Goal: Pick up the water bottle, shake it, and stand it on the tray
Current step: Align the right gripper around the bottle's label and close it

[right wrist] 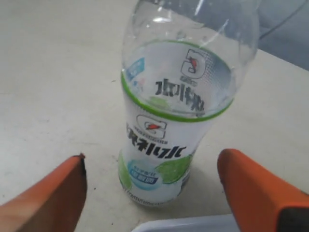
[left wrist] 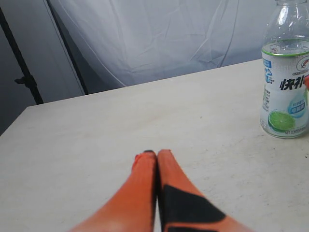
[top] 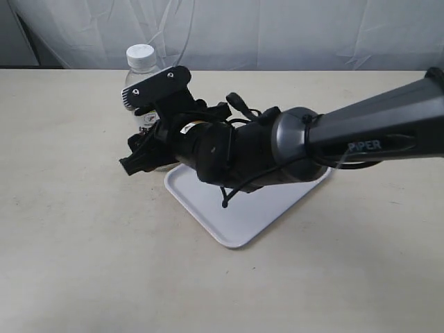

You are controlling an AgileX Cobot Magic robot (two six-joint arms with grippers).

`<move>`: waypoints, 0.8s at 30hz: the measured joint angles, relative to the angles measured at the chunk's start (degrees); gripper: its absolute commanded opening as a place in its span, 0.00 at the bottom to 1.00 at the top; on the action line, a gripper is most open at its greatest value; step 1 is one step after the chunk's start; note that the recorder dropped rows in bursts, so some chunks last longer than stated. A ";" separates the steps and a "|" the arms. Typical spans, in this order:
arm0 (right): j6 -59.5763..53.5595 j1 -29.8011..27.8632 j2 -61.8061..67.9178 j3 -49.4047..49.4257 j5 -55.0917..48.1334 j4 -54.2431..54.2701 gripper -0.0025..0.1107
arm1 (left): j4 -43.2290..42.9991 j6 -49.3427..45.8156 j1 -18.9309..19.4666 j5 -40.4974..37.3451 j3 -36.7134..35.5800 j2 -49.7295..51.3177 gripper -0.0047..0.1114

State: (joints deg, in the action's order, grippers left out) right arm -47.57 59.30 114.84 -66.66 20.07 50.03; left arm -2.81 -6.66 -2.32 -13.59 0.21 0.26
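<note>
The water bottle (top: 139, 66) stands upright on the table, just off the far left corner of the tray (top: 243, 215). It is clear, with a white cap and a white-and-green label (right wrist: 174, 111). My right gripper (top: 144, 151) reaches across the tray to it and is open. In the right wrist view its orange fingers (right wrist: 251, 188) stand wide on either side of the bottle's base, not touching it, and the tray's rim (right wrist: 193, 224) shows just below. My left gripper (left wrist: 155, 153) is shut and empty, well above bare table, with the bottle (left wrist: 285, 82) off to one side.
The right arm's dark body (top: 291, 142) hangs over the tray's back half. A white curtain (top: 277, 28) closes off the table's far edge. A dark stand (left wrist: 24, 79) is beyond the table in the left wrist view.
</note>
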 measured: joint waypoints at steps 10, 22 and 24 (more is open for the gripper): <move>1.36 0.12 3.08 -2.50 -0.21 -1.48 0.67 | 0.00 0.00 0.00 0.00 0.00 0.00 0.04; 2.77 0.24 3.72 -2.50 1.58 -1.68 0.67 | 0.00 0.00 0.00 0.00 0.00 0.00 0.04; 3.91 0.24 3.72 -2.50 2.88 -1.68 0.67 | 0.00 0.00 0.00 0.00 0.00 0.00 0.04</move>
State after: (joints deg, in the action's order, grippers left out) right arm -43.66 59.54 118.56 -69.16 22.94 48.36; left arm -2.81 -6.66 -2.32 -13.59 0.21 0.26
